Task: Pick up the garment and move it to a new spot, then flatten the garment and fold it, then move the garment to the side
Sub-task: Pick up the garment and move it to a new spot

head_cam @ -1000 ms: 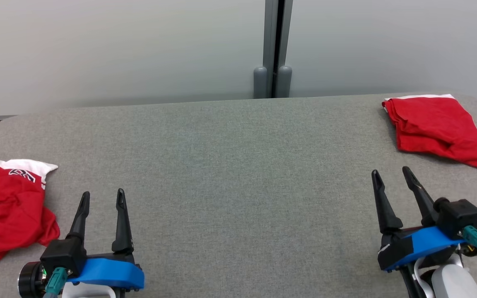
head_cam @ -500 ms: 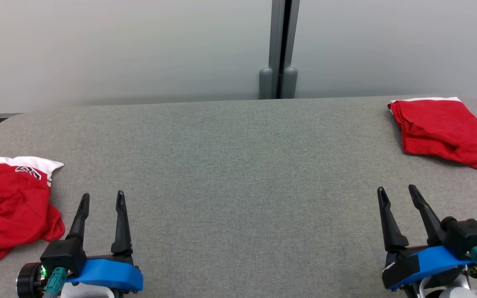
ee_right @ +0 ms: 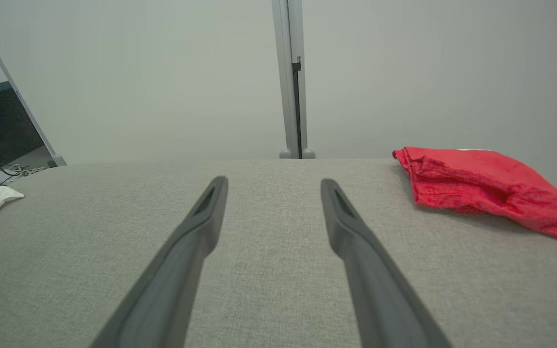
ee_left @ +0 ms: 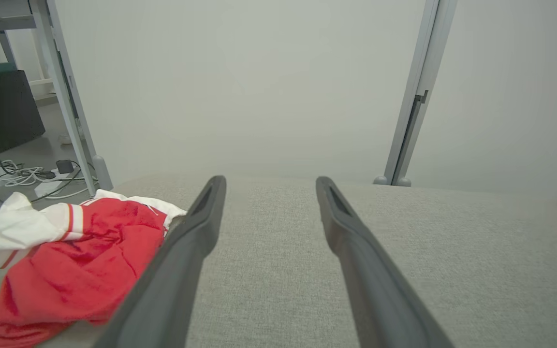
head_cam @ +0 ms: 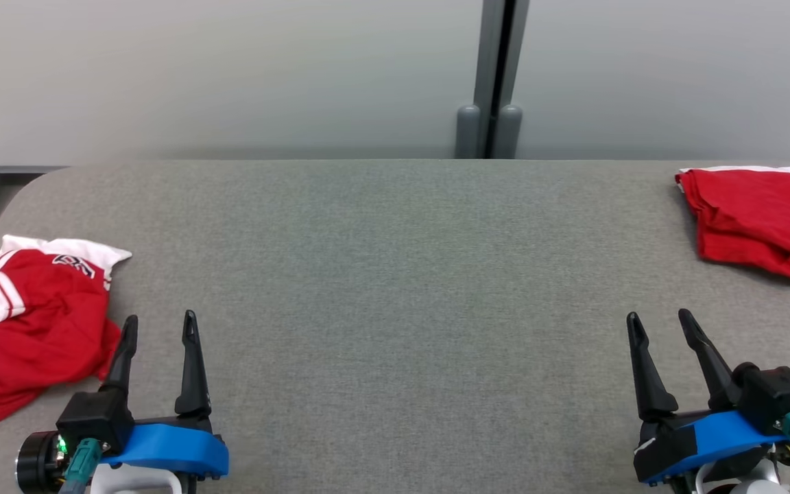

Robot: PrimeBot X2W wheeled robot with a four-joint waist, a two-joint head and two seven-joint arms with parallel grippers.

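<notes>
**Bench** [head_cam: 395, 240]: wide, with rounded corners and a covering of grey woven fabric in a fine, even weave. The whole middle span lay flat and bare from near edge to far edge, giving open room between the two arms. Pale matte wall panels [head_cam: 230, 68] stood just behind the far edge, joined at a grey post [head_cam: 498, 68].

**Crumpled garment** [head_cam: 38, 322]: red jersey with white, red-striped sleeves, bunched in soft folds at the bench's left edge. One white sleeve reached that edge. The cloth lay just beside the left gripper's outer finger; the two were not touching.

**Folded garment** [head_cam: 758, 219]: plain red, a flat wrinkled packet with a thin white strip along its far side. It sat near the far right corner, well apart from the right gripper.

**Left gripper** [head_cam: 160, 317]: near edge, left end. Its long, dark, tapered fingers were spread wide over bare fabric.

**Right gripper** [head_cam: 659, 314]: near edge, right end. Its jaws were equally wide over bare fabric.
</notes>
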